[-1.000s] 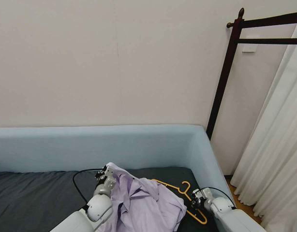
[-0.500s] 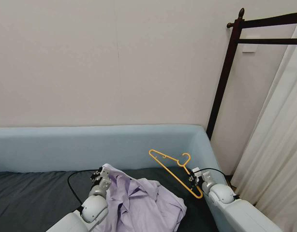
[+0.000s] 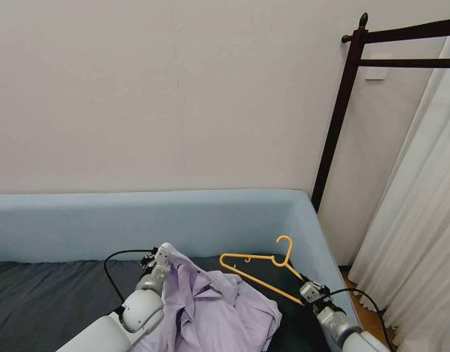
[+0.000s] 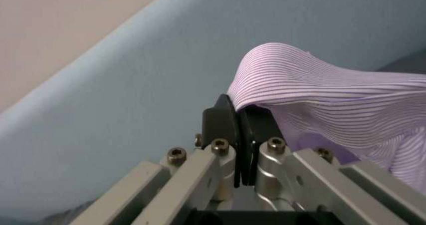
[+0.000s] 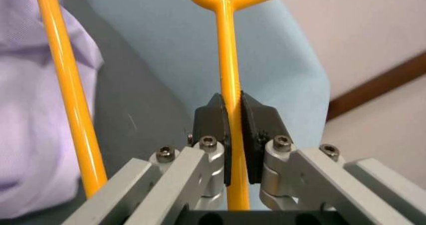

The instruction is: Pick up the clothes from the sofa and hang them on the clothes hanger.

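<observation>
A lilac striped shirt [image 3: 218, 312] lies crumpled on the sofa's dark seat [image 3: 49, 293]. My left gripper [image 3: 159, 258] is shut on a raised fold of the shirt [image 4: 313, 85] near the backrest. An orange hanger [image 3: 258, 270] is held above the seat at the sofa's right end, its hook pointing up. My right gripper [image 3: 307, 292] is shut on the hanger's bar [image 5: 230, 110], its black pads pressing from both sides. The dark wooden clothes rack [image 3: 342, 110] stands behind the sofa's right end.
The pale blue sofa backrest [image 3: 137, 220] runs across the view, with its right arm [image 3: 320, 249] beside my right gripper. White curtains [image 3: 423, 235] hang at the far right. A black cable [image 3: 119, 268] loops by my left arm.
The right gripper has lifted the hanger off the seat and now holds it raised with its hook pointing up. The left gripper stays clamped on the shirt.
</observation>
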### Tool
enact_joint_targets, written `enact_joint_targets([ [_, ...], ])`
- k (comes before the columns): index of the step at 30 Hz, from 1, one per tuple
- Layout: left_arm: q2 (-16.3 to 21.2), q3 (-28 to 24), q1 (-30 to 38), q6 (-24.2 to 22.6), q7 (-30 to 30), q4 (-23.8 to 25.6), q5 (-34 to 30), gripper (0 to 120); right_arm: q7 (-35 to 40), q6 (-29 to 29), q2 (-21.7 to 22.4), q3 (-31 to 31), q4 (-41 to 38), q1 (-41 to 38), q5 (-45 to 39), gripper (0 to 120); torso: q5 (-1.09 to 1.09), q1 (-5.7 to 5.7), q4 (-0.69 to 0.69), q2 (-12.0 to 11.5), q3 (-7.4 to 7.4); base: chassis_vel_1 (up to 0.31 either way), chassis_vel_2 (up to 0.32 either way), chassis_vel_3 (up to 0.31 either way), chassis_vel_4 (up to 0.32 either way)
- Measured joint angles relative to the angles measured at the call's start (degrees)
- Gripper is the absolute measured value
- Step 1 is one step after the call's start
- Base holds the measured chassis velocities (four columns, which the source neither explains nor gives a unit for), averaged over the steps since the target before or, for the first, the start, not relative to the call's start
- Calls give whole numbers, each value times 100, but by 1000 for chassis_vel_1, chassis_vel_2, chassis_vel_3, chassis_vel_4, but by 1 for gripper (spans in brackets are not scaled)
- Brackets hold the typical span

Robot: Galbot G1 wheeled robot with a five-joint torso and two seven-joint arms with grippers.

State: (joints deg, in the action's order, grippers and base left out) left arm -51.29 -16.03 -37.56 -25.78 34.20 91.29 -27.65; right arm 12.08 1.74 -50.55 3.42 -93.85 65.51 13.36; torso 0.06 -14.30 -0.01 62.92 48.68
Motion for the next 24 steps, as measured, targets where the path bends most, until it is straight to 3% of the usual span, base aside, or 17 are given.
enact_joint_targets([
  [4, 81, 35, 10, -195, 19, 236, -443, 0, 244, -290, -237, -11, -144, 347, 986, 5, 0, 0, -1, 0, 0, 0, 0, 0, 0],
  [7, 111, 35, 35, -369, 122, 412, -731, 0, 306, -336, -366, -162, -261, 489, 1264, 5, -1, 0, -1, 0, 0, 0, 0, 0, 0],
  [11, 100, -50, 100, -715, 497, 723, -1332, 0, 385, -254, -651, -490, -268, 494, 1328, 5, -1, 0, -2, 0, 0, 0, 0, 0, 0],
  [17, 49, -179, 249, -1124, 1148, 1151, -2266, 0, 716, -120, -1164, -671, 325, 176, 1275, 5, -1, 0, -1, 0, 1, 0, 0, 0, 0],
  [24, 44, -253, 354, -1291, 1533, 1376, -2786, 0, 1164, 101, -1485, -689, 710, -5, 1274, 5, -1, 0, -1, 0, 1, 0, 0, 0, 0],
])
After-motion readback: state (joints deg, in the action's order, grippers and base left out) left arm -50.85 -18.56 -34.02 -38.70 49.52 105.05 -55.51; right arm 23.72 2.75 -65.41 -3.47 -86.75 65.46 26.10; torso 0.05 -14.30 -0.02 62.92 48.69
